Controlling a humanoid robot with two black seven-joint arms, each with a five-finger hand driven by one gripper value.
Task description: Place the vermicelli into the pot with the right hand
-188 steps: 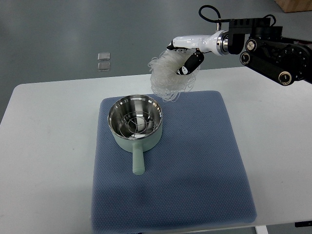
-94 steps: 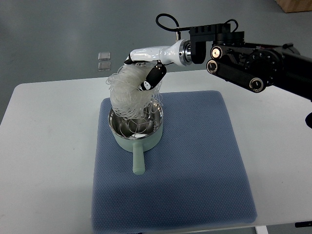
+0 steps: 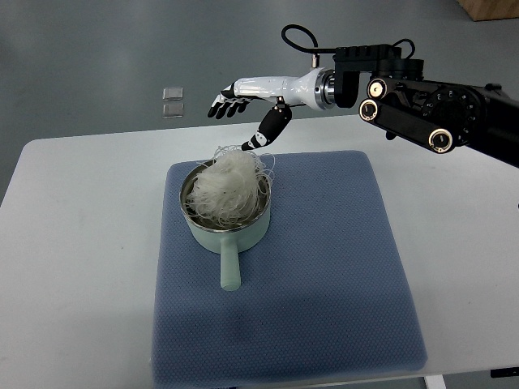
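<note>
Fingers spread and empty, the robot's right hand (image 3: 247, 101) hovered above the far rim of the pot (image 3: 227, 223), its arm reaching in from the right edge of the top view. The vermicelli (image 3: 227, 185) sat heaped inside the pot, a pale tangle mounded higher than the steel rim, with loose strands looping out toward the back and right. One thin strand appeared to rise toward the hand's thumb (image 3: 266, 134), though the view was too coarse to confirm contact. The pale green pot stood on a blue mat (image 3: 324, 275) laid across a white table (image 3: 73, 243), its handle pointing toward the robot. No left arm showed in the frame.

The placement looked essentially complete, but the risk lay in those stray strands: if any clung to the thumb or fingertips, a withdrawing hand could drag part of the bundle back over the rim and onto the mat. The springy heap, piled above the edge, could also slump sideways and spill noodles without being touched.
</note>
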